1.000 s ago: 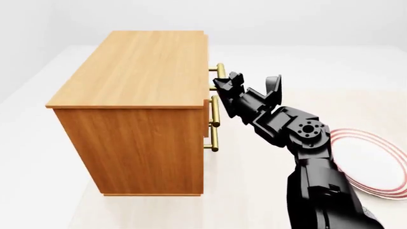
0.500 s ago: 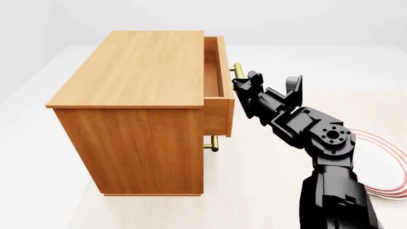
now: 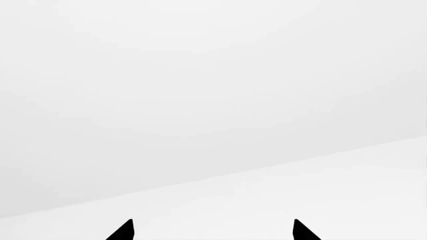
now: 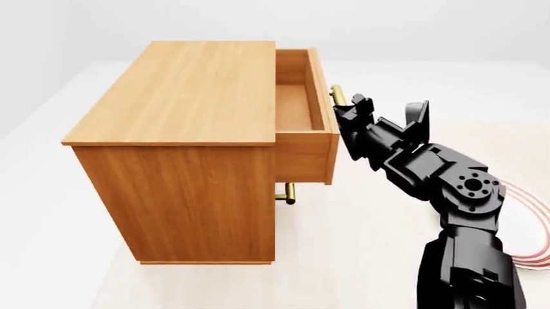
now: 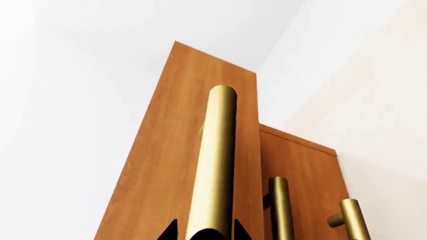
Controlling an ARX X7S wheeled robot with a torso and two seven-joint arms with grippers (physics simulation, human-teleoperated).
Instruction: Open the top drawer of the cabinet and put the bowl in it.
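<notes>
Top drawer [image 4: 303,122] of the cabinet [image 4: 185,148] partly open; bowl unseen.
My right gripper [image 5: 205,235] pinches its brass handle [image 5: 213,160]; left gripper [image 3: 212,231] jaws spread, empty.

Much of the working area sits behind edges and the arm

We see only the two black tips of the left gripper [image 3: 212,231], the rest cut by the left wrist frame's edge, so we cannot tell its state. The black right gripper [image 5: 205,231] shows just two finger points flanking the brass bar handle [image 5: 215,165] of the orange-brown wooden top drawer [image 4: 303,109], the handle's near end cut off there. In the head view the gripper hides most of that handle. Beyond the right gripper's arm, the flat red-ringed white plate [image 4: 534,225] is cut by the frame. The two lower drawers' brass handles show beneath the open one.
</notes>
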